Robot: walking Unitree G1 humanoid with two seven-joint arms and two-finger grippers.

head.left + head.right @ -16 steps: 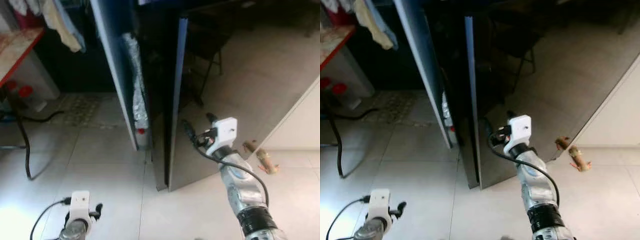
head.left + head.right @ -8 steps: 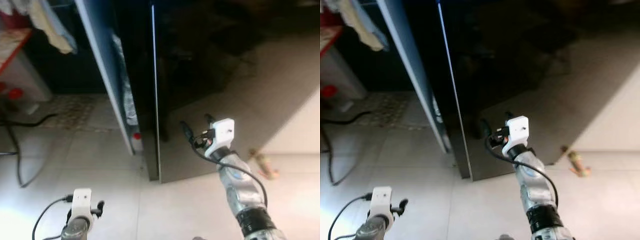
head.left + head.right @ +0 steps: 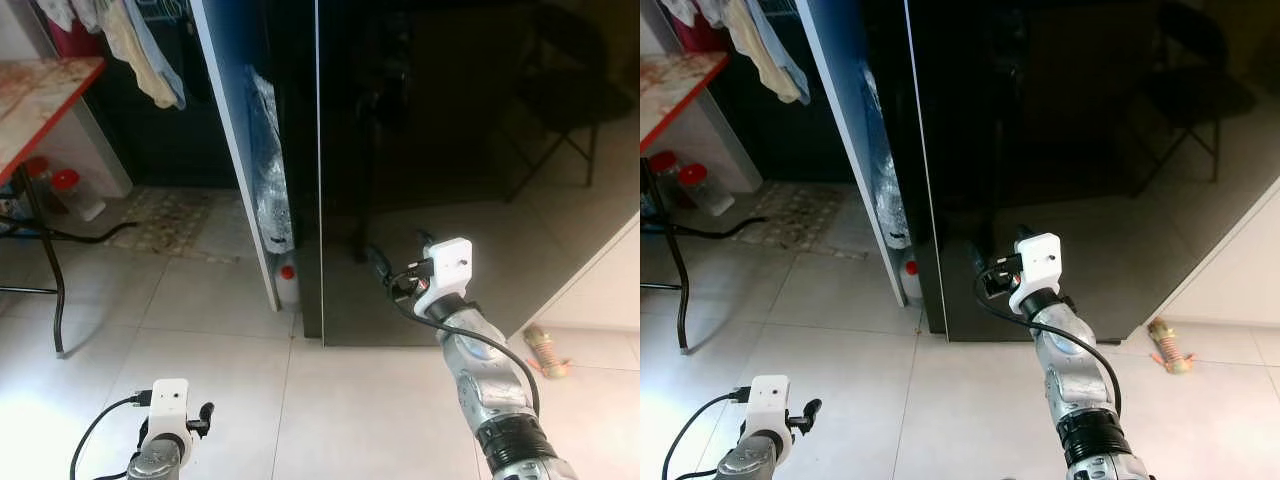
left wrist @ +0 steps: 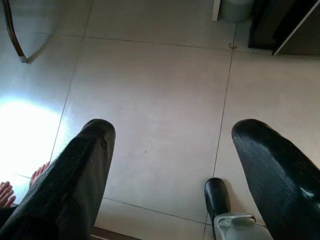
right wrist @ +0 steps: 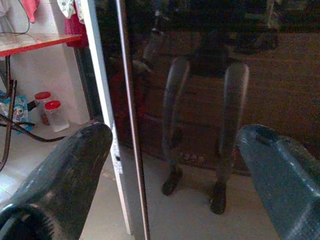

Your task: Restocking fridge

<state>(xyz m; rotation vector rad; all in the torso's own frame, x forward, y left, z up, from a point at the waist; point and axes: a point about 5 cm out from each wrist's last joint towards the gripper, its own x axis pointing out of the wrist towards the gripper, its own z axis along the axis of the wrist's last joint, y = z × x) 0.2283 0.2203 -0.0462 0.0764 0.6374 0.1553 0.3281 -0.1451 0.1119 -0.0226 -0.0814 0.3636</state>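
Fridge: a tall fridge [image 3: 470, 170] with glossy black doors stands on a pale tiled floor [image 3: 200, 330]. The black front mirrors the room, including a folding chair.
Side panel: a fixed panel [image 3: 235, 150], blue-white along its edge, stands beside the black door. In the gap, crinkled plastic wrapping [image 3: 268, 180] hangs down, and a small bottle with a red cap [image 3: 287, 278] sits at the floor by the fridge's bottom left corner.
Right gripper: the right gripper [image 3: 398, 262] is raised in front of the black door's lower part, near its left edge. Its two black fingers [image 5: 60, 170] are spread wide, grasping nothing; whether they touch the door cannot be told. Their reflection shows in the glass.
Left gripper: the left gripper [image 4: 172, 170] hangs low over the floor, fingers parted, nothing between them.
Table: a red-edged table [image 3: 40, 90] stands at the far left, with red-lidded jars [image 3: 65, 190] beneath it and cloths [image 3: 145, 50] hanging above.
Floor item: a small tan object [image 3: 547, 350] lies on the floor, right of the fridge.
Person: bare toes [image 4: 20, 182] show at the edge of the left wrist view.
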